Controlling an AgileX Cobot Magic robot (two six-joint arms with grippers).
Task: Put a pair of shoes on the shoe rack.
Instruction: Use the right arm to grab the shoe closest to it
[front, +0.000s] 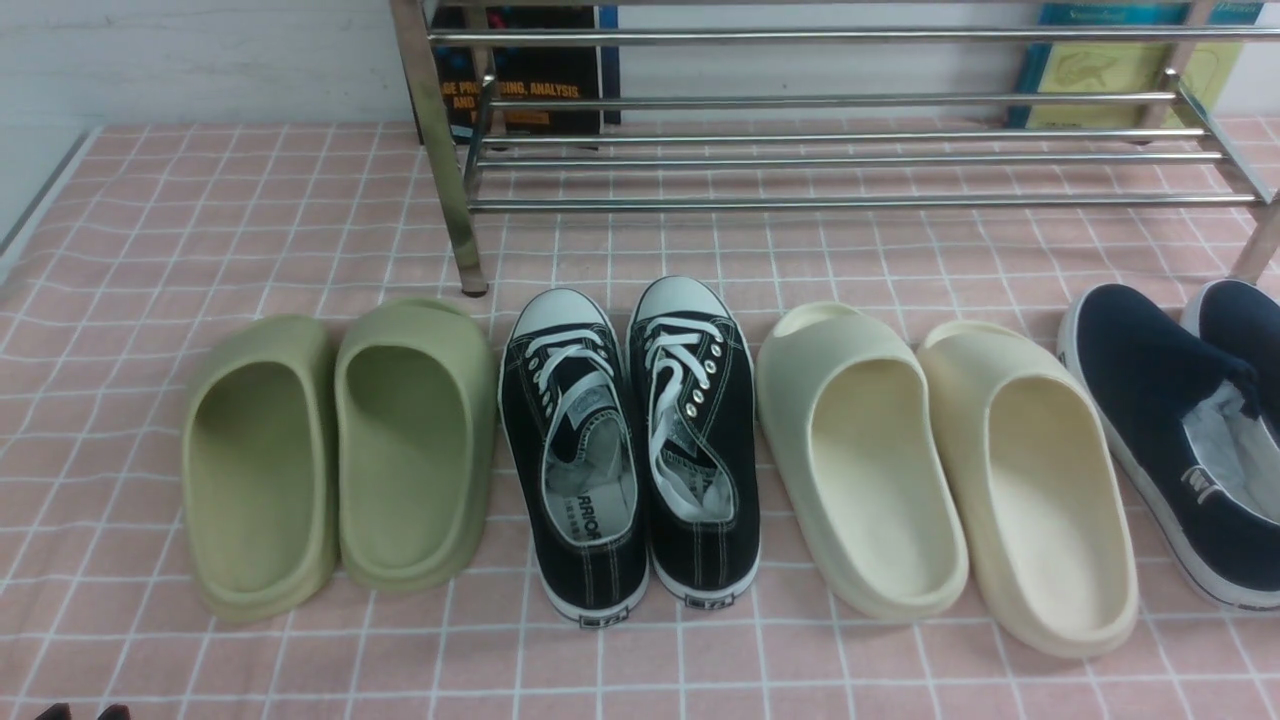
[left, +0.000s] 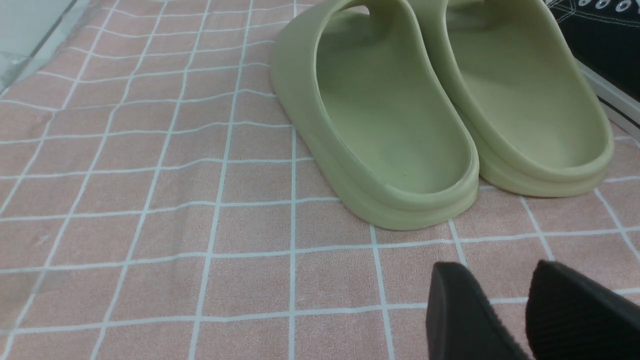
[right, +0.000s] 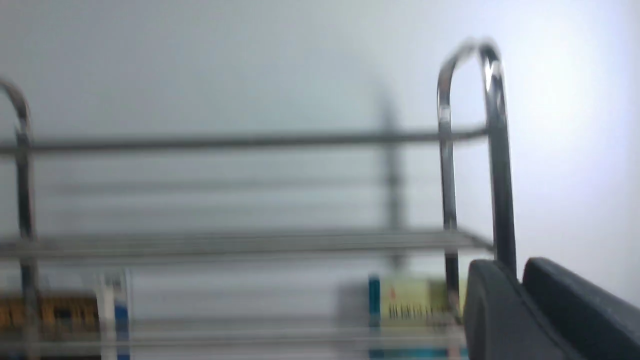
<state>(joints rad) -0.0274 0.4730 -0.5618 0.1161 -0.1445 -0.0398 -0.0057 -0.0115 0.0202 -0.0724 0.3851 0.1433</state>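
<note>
The pair of navy slip-on shoes stands on the cloth at the far right of the front view: one shoe (front: 1150, 400) in full, the other (front: 1245, 325) cut off by the frame edge. The chrome shoe rack (front: 820, 160) stands behind the row of footwear, its tubes bare. The right wrist view shows the rack (right: 250, 240) blurred, with my right gripper (right: 520, 272) raised before its end post, fingers together, holding nothing. My left gripper (left: 500, 272) hovers low in front of the green slides, slightly open and empty. Only its tips (front: 80, 712) show in the front view.
In front of the rack stand green foam slides (front: 340, 450), black lace-up sneakers (front: 630, 440) and cream slides (front: 940, 470) in a row. Books (front: 530, 70) lean against the wall behind the rack. The pink checked cloth (front: 200, 200) ends at the table's left edge.
</note>
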